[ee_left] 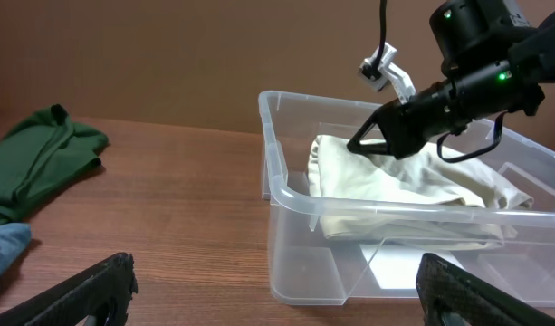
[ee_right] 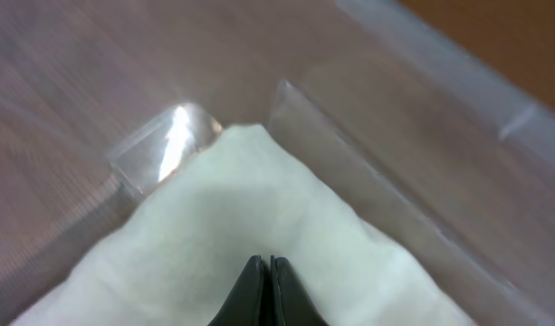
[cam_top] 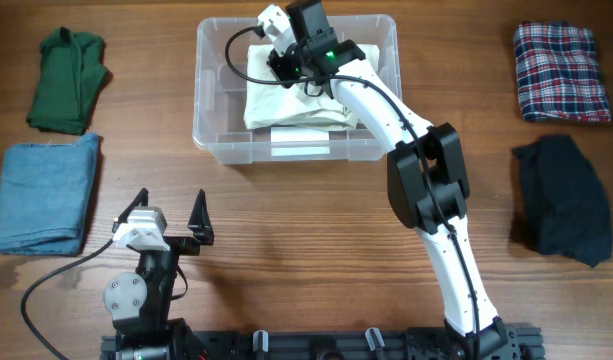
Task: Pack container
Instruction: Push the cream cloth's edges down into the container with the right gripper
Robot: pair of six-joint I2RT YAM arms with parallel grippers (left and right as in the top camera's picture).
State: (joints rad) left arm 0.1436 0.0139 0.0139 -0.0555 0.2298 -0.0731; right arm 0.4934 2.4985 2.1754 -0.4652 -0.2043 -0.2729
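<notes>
The clear container stands at the back middle of the table, and it shows in the left wrist view and the right wrist view. A folded cream garment lies inside it. My right gripper reaches into the container with its fingers shut together, tips at the garment's back left part. I see nothing between the fingers. My left gripper is open and empty, high over the table in front and to the left of the container.
A green garment and a blue garment lie at the left. A plaid garment and a dark navy garment lie at the right. The right arm arches over the container's front right.
</notes>
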